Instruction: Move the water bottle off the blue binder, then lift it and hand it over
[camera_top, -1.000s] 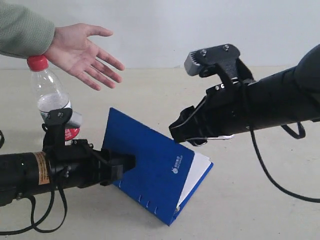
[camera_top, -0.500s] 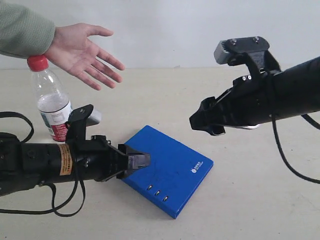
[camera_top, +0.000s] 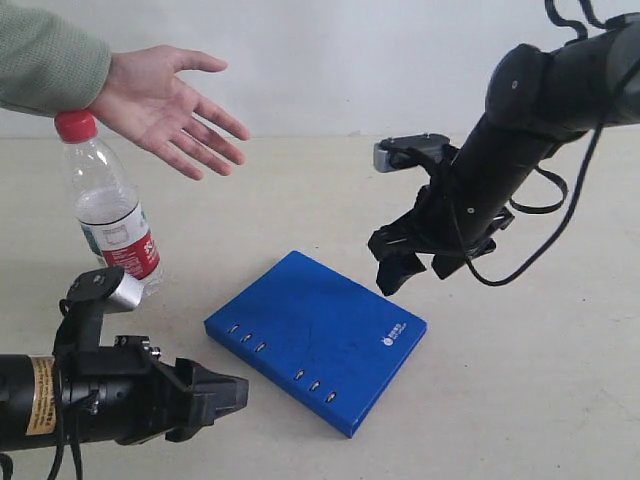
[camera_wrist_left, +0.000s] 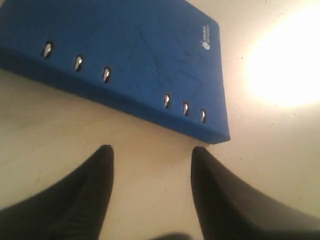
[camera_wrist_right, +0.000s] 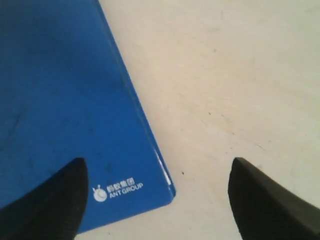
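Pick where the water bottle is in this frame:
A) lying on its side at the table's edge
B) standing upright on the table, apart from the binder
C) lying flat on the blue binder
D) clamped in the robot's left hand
B: the water bottle stands upright on the table, left of the blue binder in the exterior view, with bare tabletop between them.

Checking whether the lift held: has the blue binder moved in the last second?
Yes. The binder lay on the table with its top cover raised; now it lies flat and closed, while the bottle beside it has kept its place.
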